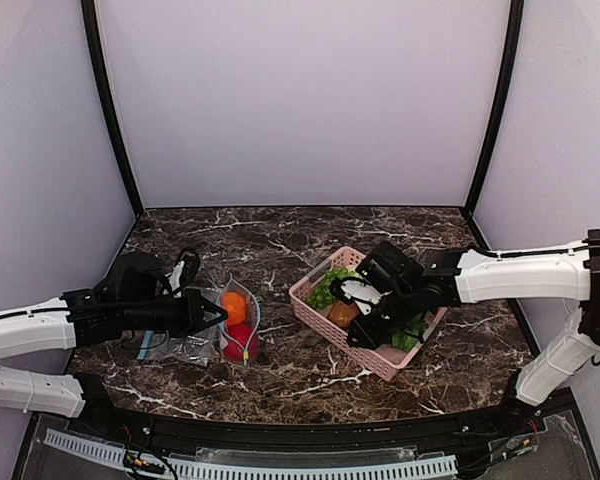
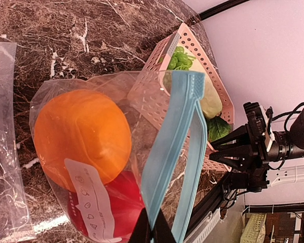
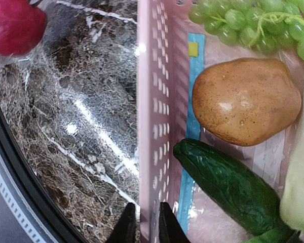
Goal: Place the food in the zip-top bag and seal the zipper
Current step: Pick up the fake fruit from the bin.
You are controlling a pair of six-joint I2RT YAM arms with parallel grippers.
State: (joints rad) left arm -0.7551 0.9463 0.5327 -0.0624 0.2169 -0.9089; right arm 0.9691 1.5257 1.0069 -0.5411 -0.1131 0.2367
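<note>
On the table's (image 1: 280, 250) left, the bag (image 1: 253, 318) holds the orange (image 2: 81, 136) and tomato (image 2: 119, 202); the left gripper (image 2: 152, 235) is clenched on its zipper (image 2: 177, 142). The right gripper (image 3: 147, 225) straddles the basket (image 3: 147, 101) wall beside grapes (image 3: 253, 23), potato (image 3: 245, 101) and cucumber (image 3: 228, 182).

The left arm (image 1: 25, 335) reaches in low from the left edge, forearm near level, wrist pointing toward the table centre. The left gripper (image 2: 152, 230) is closed, fingertips pinching the zipper (image 2: 172, 147).

The right arm (image 1: 520, 275) extends from the right edge, forearm horizontal, wrist angled down and toward the near side. The right gripper (image 3: 145, 225) has its fingertips a narrow gap apart, one on each side of the basket wall (image 3: 147, 101). Whether they press on it cannot be determined.
</note>
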